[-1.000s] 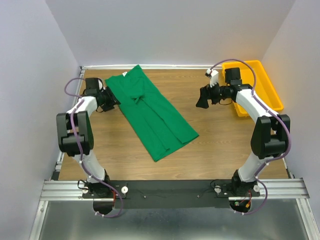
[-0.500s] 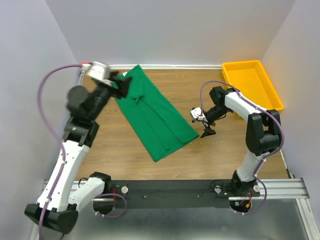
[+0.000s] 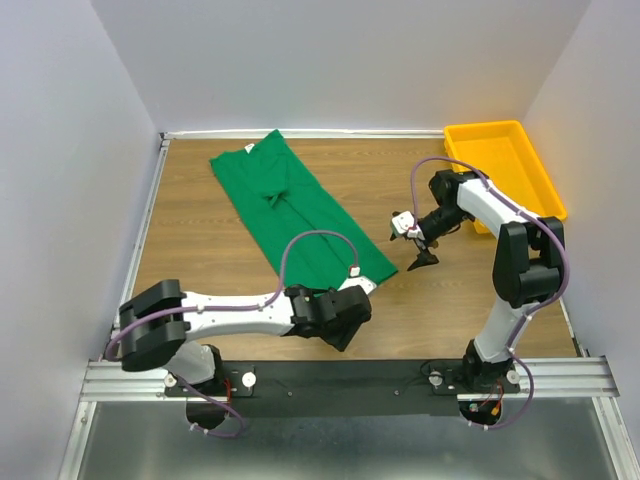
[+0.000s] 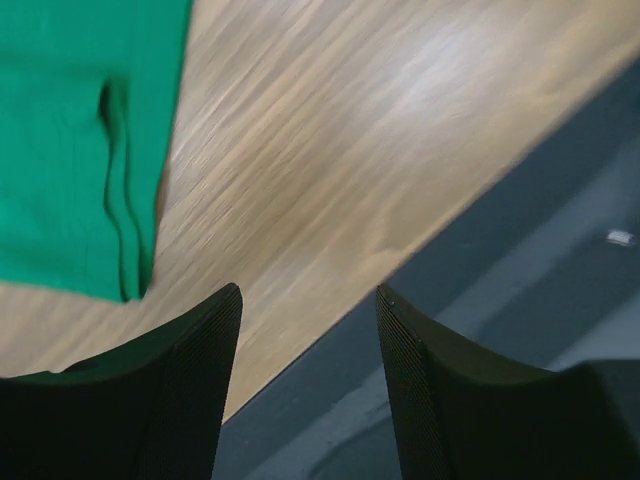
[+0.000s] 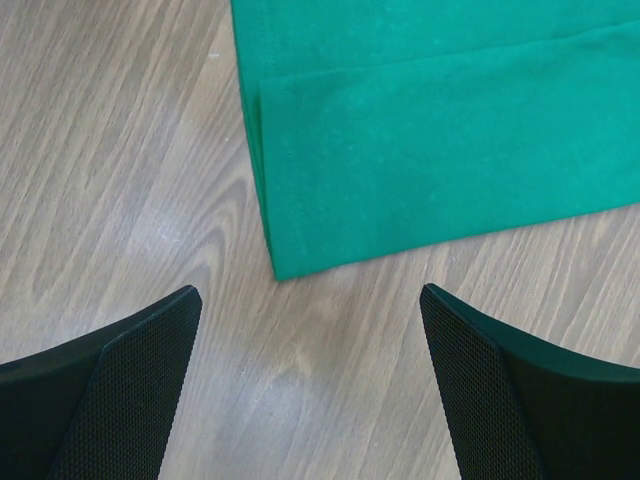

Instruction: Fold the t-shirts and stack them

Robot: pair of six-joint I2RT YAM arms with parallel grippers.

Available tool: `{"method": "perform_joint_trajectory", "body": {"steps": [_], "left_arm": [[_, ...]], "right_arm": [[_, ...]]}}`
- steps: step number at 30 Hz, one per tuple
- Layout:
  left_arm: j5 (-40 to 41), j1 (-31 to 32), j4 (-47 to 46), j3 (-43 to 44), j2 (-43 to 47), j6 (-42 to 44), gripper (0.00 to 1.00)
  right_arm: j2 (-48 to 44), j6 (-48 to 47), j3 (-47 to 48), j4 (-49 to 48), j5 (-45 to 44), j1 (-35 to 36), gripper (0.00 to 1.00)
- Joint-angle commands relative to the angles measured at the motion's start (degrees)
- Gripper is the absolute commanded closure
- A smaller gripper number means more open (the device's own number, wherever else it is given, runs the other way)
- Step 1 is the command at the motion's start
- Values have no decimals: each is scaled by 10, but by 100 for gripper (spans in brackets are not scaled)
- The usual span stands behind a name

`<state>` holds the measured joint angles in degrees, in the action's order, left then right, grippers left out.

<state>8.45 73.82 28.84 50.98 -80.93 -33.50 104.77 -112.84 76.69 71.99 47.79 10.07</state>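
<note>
One green t-shirt [image 3: 300, 220], folded lengthwise, lies diagonally on the wooden table from the far left towards the near middle. My left gripper [image 3: 343, 328] is open and empty, low over the table's near edge, just in front of the shirt's near end. In the left wrist view the shirt [image 4: 70, 130] is at the upper left, clear of the left gripper [image 4: 308, 335]. My right gripper [image 3: 420, 257] is open and empty just right of the shirt's near right corner. In the right wrist view the shirt's edge [image 5: 430, 130] lies ahead of the open right gripper [image 5: 310, 340].
A yellow bin [image 3: 505, 165] stands at the far right of the table. The black front rail [image 3: 330, 375] runs along the near edge, and it also shows in the left wrist view [image 4: 520, 250]. Bare wood [image 3: 200, 250] lies left of the shirt.
My left arm has swung from the shirt's far collar end down to the near edge by its hem. My right gripper has shifted towards the near edge, staying by the shirt's corner.
</note>
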Motion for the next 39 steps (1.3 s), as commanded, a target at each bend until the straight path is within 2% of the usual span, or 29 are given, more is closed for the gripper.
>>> {"method": "perform_joint_trajectory", "body": {"steps": [1, 5, 11, 15, 20, 23, 29, 39], "left_arm": [[90, 2, 73, 7, -47, -91, 36], [123, 1, 78, 14, -78, -88, 36], [154, -6, 75, 32, -125, -78, 43], [176, -10, 83, 64, -120, -68, 46], [191, -20, 89, 74, -92, -45, 45], [184, -33, 78, 62, -77, -20, 42], [136, -70, 47, 35, -85, 35, 46], [87, -70, 17, 30, -90, 69, 49]], "right_arm": [[2, -27, -9, 9, 27, -3, 3], [-1, -13, -22, -2, 36, -3, 3], [-4, -8, -29, -4, 44, -2, 3], [-7, -11, -40, -4, 45, 0, 4], [-13, -16, -59, -7, 35, 6, 4], [-14, -16, -64, -8, 35, 9, 4], [-14, -12, -62, -11, 35, 14, 4], [-18, -14, -66, -12, 26, 16, 5]]}}
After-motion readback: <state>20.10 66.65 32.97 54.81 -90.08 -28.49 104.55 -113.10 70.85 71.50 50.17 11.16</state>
